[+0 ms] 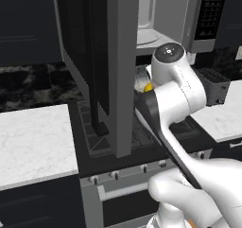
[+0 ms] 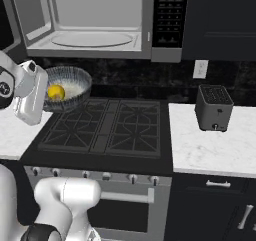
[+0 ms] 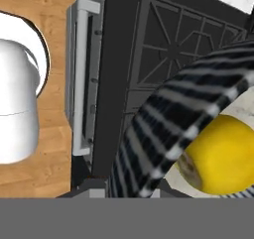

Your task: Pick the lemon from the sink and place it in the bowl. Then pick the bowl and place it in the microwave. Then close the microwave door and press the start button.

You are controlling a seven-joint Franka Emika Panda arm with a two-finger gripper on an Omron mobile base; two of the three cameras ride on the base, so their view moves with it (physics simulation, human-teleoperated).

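My gripper (image 3: pixel 131 186) is shut on the rim of the bowl (image 2: pixel 70 85), whose outer wall is striped dark and pale. It holds the bowl in the air over the stove's back left corner. The yellow lemon (image 2: pixel 56 92) lies inside the bowl (image 3: pixel 163 134), and the lemon (image 3: pixel 223 156) sits close to my fingers. Above, the microwave (image 2: pixel 90 20) stands open, its pale inside just higher than the bowl. The microwave door (image 1: pixel 101 57) is swung wide towards me and hides part of the bowl (image 1: pixel 141 75). The sink is out of view.
A black gas stove (image 2: pixel 110 125) lies below, with its oven handle (image 3: pixel 82 74) in front. A dark toaster (image 2: pixel 214 107) stands on the white counter (image 2: pixel 215 150) at the right. The black keypad strip (image 2: pixel 167 15) is at the microwave's right.
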